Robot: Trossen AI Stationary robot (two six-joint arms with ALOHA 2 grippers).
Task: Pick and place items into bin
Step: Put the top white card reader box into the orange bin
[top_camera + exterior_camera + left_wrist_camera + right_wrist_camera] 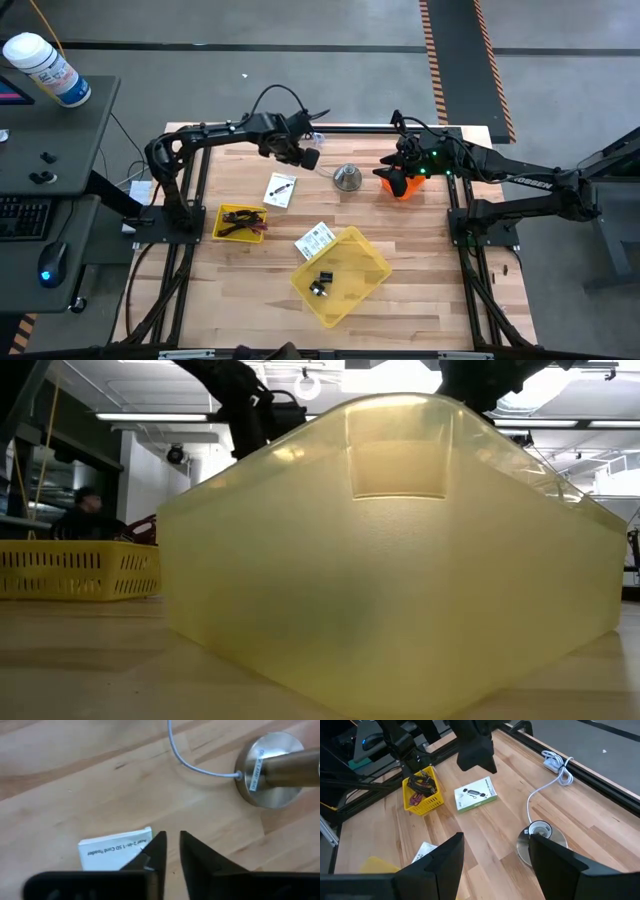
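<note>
- Pale wooden planks make up the desk, which stands on a grey floor; in the low view a translucent yellow wall fills most of what we see, with a person in the room behind.
- We see the left pincer held above the desk, its fingers nearly together with a narrow gap and nothing between them.
- Just beside and below that pincer lies the white card with black mark, printed face up, flat on the wood.
- Ahead of the left pincer stands the silver cone-shaped metal piece, a thin pale cable running from it.
- We see the right pincer on the far side of that metal piece, fingers about half open and holding nothing.
- Well apart from both pincers sits the yellow bin, with the black clip inside it.
- The white printed label card touches the bin's rim on the side nearer the left pincer.
- A small yellow basket with dark and reddish pieces inside stands near the left arm's base.
</note>
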